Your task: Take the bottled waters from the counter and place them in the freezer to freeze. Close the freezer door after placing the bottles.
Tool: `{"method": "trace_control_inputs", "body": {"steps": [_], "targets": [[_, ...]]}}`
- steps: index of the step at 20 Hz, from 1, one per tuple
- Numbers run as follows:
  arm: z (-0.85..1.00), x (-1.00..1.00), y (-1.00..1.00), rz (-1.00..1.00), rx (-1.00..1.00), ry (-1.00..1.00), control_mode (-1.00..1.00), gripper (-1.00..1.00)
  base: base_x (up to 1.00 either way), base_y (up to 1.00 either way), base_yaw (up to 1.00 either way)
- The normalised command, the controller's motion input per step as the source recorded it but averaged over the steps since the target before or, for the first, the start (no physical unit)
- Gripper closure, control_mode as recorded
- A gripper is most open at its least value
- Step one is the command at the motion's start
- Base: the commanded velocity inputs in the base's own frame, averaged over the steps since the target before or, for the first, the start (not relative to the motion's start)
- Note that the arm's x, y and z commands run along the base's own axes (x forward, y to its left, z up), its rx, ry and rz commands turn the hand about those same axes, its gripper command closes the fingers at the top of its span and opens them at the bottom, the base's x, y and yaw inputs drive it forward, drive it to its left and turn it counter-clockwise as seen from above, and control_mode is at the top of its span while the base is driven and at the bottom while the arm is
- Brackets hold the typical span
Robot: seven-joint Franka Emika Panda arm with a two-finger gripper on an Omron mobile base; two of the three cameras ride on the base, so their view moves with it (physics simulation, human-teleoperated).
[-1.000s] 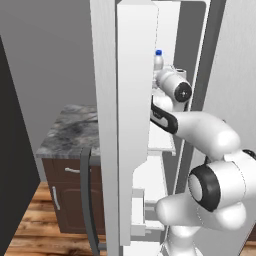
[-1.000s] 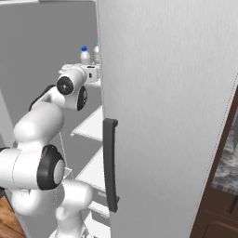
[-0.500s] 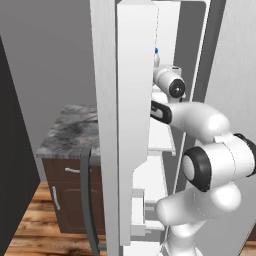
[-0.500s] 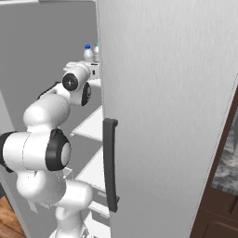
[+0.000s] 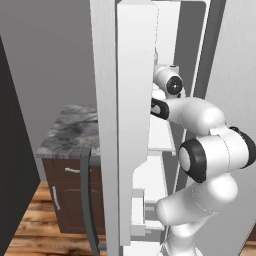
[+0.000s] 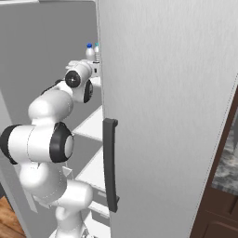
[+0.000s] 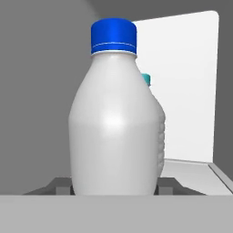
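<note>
Blue-capped bottle [image 7: 116, 123] gripped between my gripper's [image 7: 113, 190] tips, inside the freezer [image 6: 88, 132]
I clamp its base; the teal-capped one [image 7: 146, 80] stands just behind. Light, smooth, slippery plastic, better held mid-body

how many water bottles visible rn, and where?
2. The blue-capped bottle stands between the gripper's fingers inside the freezer. The teal-capped bottle stands right behind it, mostly hidden. Both caps also show in the right base view.
</note>
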Motion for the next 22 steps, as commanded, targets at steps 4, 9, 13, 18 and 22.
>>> {"method": "trace_control_inputs", "body": {"steps": [4, 9, 13, 18, 22], "targets": [[-0.31, 0.01, -0.01, -0.01, 0.00, 0.00, -1.00, 1.00, 0.00, 0.00, 0.00], [-0.31, 0.00, -0.03, 0.00, 0.01, 0.00, -1.00, 1.00, 0.00, 0.00, 0.00], [-0.37, 0.00, -0.02, 0.00, 0.00, 0.00, -1.00, 1.00, 0.00, 0.00, 0.00], [-0.36, 0.00, 0.00, -0.02, 0.00, 0.11, -1.00, 1.00, 0.00, 0.00, 0.00], [-0.46, 0.00, 0.00, -0.03, -0.06, 0.19, -1.00, 1.00, 0.00, 0.00, 0.00]]}}
